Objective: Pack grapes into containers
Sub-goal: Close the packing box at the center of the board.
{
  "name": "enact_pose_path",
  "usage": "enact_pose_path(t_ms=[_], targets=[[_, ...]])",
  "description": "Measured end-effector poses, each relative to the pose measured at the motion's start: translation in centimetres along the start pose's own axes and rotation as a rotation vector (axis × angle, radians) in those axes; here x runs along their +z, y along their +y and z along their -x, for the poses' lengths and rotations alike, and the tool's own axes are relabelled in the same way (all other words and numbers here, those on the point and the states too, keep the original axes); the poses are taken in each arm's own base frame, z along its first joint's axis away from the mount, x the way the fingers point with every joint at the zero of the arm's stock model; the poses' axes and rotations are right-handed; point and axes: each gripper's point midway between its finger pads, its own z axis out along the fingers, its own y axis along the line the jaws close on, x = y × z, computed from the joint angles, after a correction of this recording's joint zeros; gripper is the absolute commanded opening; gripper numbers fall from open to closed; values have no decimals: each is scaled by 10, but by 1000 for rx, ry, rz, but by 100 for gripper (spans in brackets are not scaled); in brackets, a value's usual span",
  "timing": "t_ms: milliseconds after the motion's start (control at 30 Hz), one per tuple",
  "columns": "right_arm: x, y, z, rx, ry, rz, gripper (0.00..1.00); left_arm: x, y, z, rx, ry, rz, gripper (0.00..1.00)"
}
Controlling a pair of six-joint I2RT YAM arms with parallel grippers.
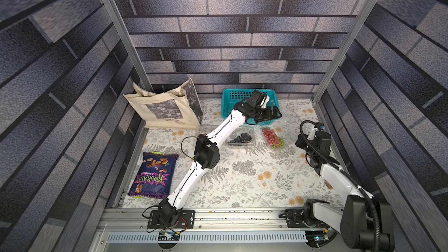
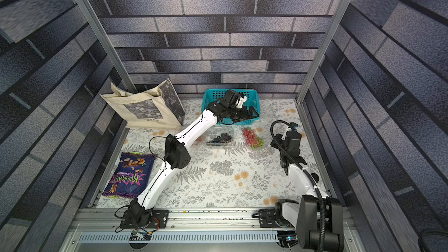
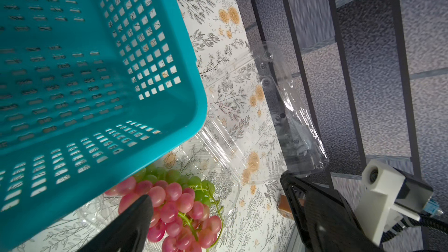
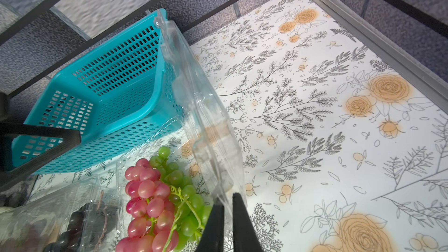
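Narrow right fingers [image 4: 230,202] pinch the upright lid [image 4: 194,81], the grapes [image 1: 271,138] to cover lie at their 9 o'clock in a top view, and left fingers [image 3: 215,187] are wide.

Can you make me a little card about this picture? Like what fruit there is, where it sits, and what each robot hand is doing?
Red and green grapes: in the open clear box, beside the teal basket
Dark grapes: in the second clear box, next to the first
Left hand: open, by the basket's near corner, holding nothing
Right hand: pinching the open box's clear lid, which stands up
Other things: beige tote bag, purple snack bag
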Motion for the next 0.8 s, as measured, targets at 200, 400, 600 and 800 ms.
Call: enact_pose_path(t_ms=[200, 400, 600, 800], targets=[[-5, 18, -6, -40, 14, 39, 12, -1, 1, 4, 1, -10, -2, 100], [-10, 31, -14, -71, 32, 60, 12, -2, 1, 6, 2, -16, -5, 100], [-13, 29, -23, -94, 50, 38, 10, -2, 1, 6, 0, -16, -5, 100], [-19, 25, -28, -101, 47, 18, 9, -1, -5, 6, -19, -17, -30, 100]])
